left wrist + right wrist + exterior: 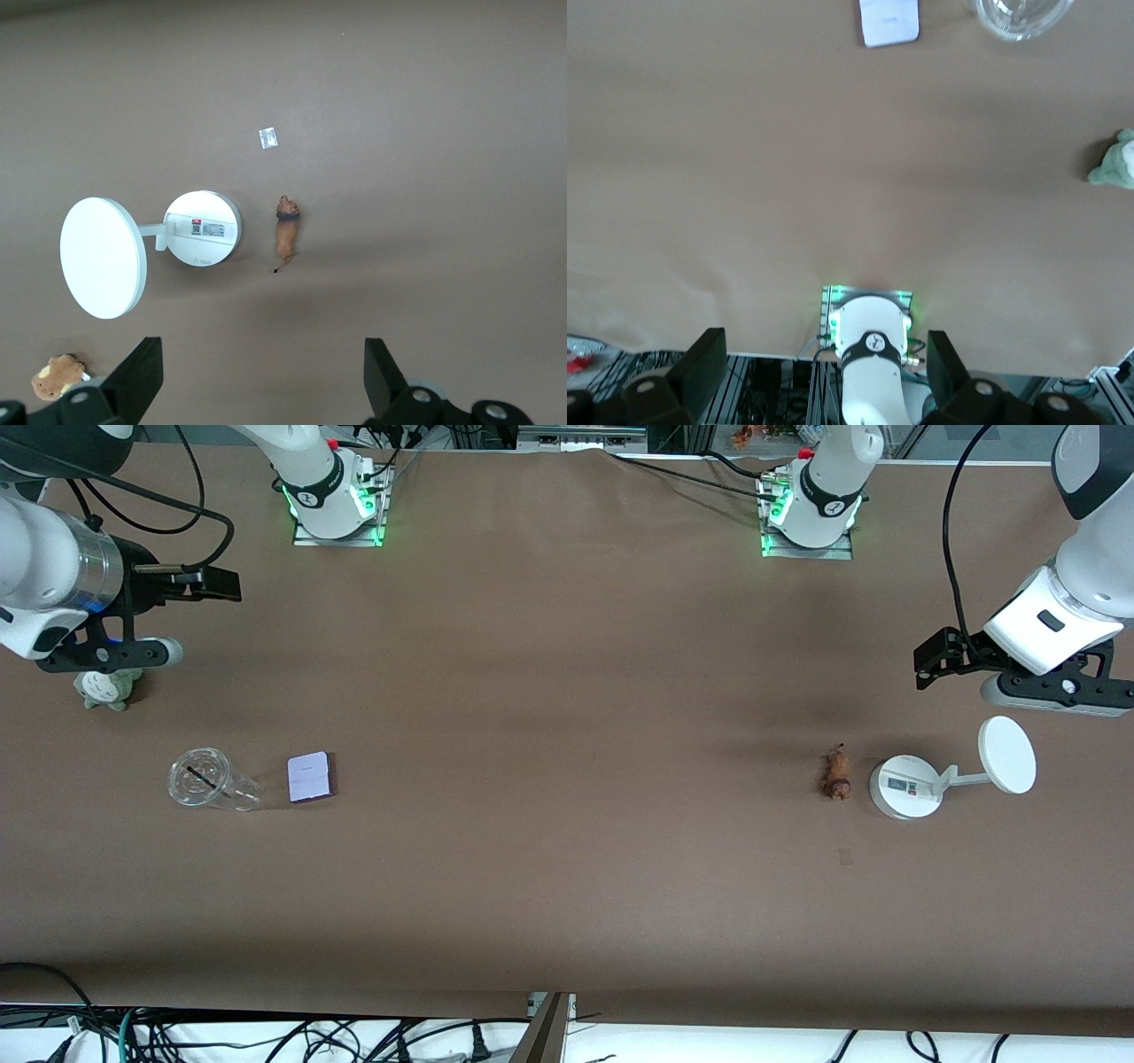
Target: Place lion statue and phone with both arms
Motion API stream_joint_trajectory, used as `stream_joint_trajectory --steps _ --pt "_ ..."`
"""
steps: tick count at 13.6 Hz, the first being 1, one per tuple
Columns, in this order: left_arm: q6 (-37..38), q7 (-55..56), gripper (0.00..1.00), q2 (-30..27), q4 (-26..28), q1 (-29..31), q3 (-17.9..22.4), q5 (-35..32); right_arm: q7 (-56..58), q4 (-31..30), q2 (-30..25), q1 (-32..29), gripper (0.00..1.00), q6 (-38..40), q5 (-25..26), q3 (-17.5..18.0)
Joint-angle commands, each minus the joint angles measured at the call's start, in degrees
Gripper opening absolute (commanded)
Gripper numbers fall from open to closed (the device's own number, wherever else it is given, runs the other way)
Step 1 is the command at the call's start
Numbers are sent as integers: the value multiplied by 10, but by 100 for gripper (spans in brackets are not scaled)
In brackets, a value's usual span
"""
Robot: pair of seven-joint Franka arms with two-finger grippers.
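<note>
The lion statue (pixel 835 773), a tiny reddish-brown figurine, lies on the table beside the white stand's base, toward the left arm's end. It also shows in the left wrist view (pixel 286 233). The phone (pixel 310 777), a pale lavender slab, lies flat beside a clear cup, toward the right arm's end. It also shows in the right wrist view (pixel 889 19). My left gripper (pixel 939 660) is open and empty in the air, over the table by the stand's disc; its own view (pixel 263 381) shows the jaws wide apart. My right gripper (pixel 213 584) is open and empty, up over the table by the grey-green plush (pixel 824 376).
A white stand with a round base (pixel 905 786) and a disc (pixel 1007 755) lies beside the lion. A clear cup (pixel 208 779) lies on its side by the phone. A grey-green plush (pixel 111 689) sits under the right arm. A brown plush (pixel 58 375) shows in the left wrist view.
</note>
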State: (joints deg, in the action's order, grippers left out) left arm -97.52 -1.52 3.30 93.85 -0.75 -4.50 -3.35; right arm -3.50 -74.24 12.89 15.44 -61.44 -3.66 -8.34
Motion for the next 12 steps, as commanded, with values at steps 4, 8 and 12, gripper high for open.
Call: stream_joint_trajectory --steps 4,8,12 --pt "13 -9 100 6 -16 0 -1 -11 4 -118 -100 -115 100 -82 8 88" --pt "13 -9 100 6 -16 0 -1 -10 -3 -173 -161 -158 100 -128 8 120" --pt "13 -9 100 6 -16 0 -1 -11 -3 -172 -159 -157 100 -133 9 125"
